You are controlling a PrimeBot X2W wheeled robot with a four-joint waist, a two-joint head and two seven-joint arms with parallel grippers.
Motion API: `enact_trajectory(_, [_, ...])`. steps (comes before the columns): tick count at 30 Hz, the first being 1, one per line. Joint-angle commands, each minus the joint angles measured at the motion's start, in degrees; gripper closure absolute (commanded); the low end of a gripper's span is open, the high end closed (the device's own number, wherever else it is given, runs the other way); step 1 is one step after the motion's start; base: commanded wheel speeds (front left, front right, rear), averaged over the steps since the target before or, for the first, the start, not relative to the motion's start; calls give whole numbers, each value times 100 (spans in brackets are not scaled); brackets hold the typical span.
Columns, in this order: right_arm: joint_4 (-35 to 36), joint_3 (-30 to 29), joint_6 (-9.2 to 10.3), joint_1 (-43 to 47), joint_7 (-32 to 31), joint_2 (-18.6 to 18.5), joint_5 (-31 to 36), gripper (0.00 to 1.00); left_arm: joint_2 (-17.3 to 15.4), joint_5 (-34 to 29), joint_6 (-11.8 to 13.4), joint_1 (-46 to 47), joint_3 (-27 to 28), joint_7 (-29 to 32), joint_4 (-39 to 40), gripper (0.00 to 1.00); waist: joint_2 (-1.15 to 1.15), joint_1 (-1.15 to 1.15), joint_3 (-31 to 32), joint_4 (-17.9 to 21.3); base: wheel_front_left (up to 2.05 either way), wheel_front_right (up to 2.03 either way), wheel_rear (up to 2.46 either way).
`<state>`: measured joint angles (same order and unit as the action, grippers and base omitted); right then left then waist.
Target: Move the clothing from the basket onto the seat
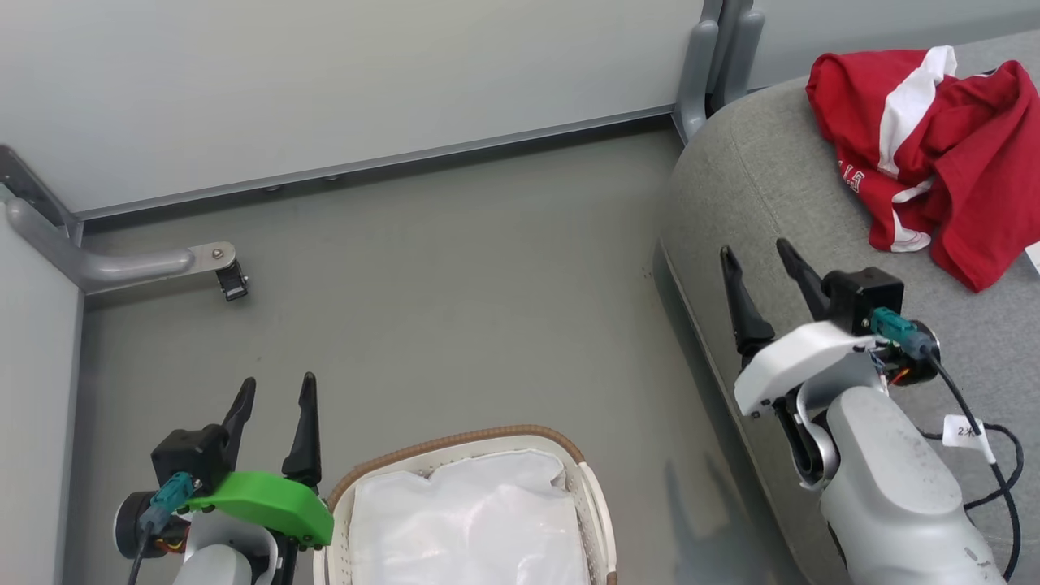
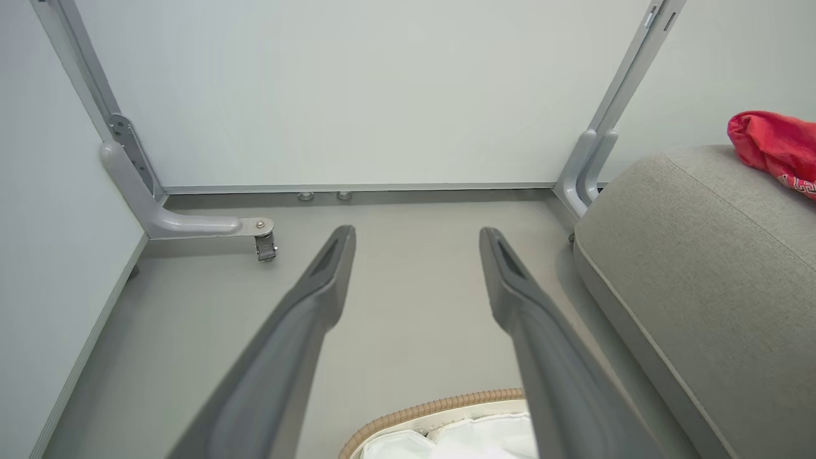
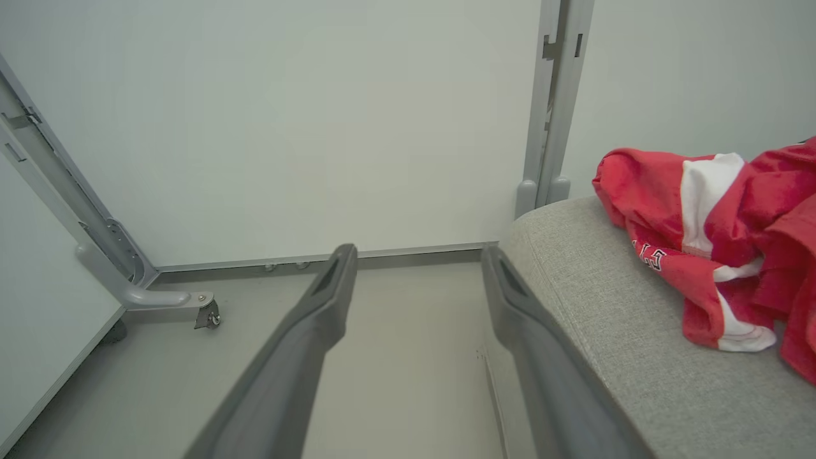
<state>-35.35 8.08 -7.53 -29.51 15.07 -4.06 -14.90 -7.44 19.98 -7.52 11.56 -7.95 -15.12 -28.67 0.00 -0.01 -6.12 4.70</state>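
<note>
My left claw (image 1: pixel 278 380) is down low on my left side. Its two dark fingers point up and stand wide apart, with nothing between them. A green cover (image 1: pixel 268 504) sits on that wrist. My right claw (image 1: pixel 754 248) reaches farther forward. Its fingers lean a little left, spread wide, and hold nothing. My pale right forearm (image 1: pixel 886 479) rises behind it.

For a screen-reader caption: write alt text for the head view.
Red-and-white clothing lies crumpled on the grey seat at upper right; the white basket at bottom centre shows its white lining. The left tool beside the basket and the right tool by the seat's edge are open, holding nothing.
</note>
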Motion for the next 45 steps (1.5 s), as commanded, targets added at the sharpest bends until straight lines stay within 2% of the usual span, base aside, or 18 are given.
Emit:
enact_trajectory(1, [60, 4, 8, 188, 13, 21, 58, 0, 34, -115, 5, -124, 98, -3, -2, 0, 0, 1, 46, -41, 0, 0, 0])
enact_trajectory(8, [255, 50, 8, 706, 13, 99, 149, 0, 167, -350, 5, -399, 528, -3, 178, 0, 0, 1, 108, -94, 0, 0, 0])
enact_trajectory(17, [452, 266, 8, 1111, 13, 100, -74, 0, 375, -617, 5, -833, 1051, -4, 307, 0, 0, 1, 253, -131, 0, 0, 0])
enact_trajectory(27, [375, 397, 8, 1196, 13, 103, -148, 0, 439, -258, 5, -976, 950, -4, 305, 0, 0, 1, 300, -159, 0, 0, 0])
enact_trajectory(28, [384, 387, 0, 1144, 0, 125, -130, 100, 442, -239, 0, -888, 940, 1, 282, 100, 0, 1, 301, -159, 0, 0, 0])
enact_trajectory(32, [250, 379, 0, 1276, -22, 145, -168, 100, 484, -198, 0, -886, 942, 27, 107, 100, 0, 1, 303, -161, 0, 0, 0])
enact_trajectory(45, [583, 56, 1, 1453, -394, 140, -1479, 100, 478, 1086, 1, -817, 1040, 405, 345, 100, 0, 1, 333, -193, 0, 0, 0])
